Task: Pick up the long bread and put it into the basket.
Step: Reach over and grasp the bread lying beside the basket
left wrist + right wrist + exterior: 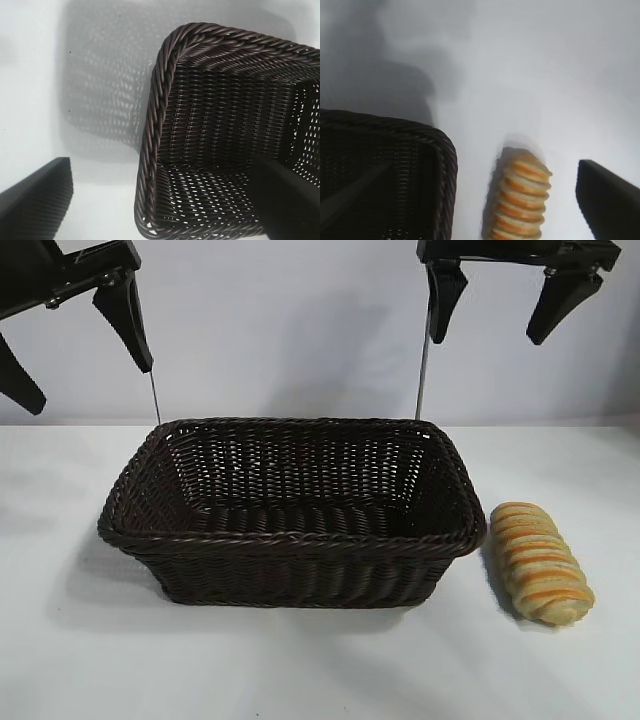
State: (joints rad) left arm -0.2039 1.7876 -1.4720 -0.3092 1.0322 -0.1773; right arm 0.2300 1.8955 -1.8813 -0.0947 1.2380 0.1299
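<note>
Bread [540, 563] is lying on the worktop [320, 670] just beside the basket [290, 530], untouched; both pincers, right [508, 302] and left [78, 345], are hanging wide open above. A skewed descent risks snagging the braided rim.

White table [300, 660], bearing basket [290, 540] and, beside it, long bread [540, 562].

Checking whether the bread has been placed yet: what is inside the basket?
Nothing shows inside the basket; its woven floor looks bare. The near wall hides a strip of floor. The long bread lies on the table beside it.
</note>
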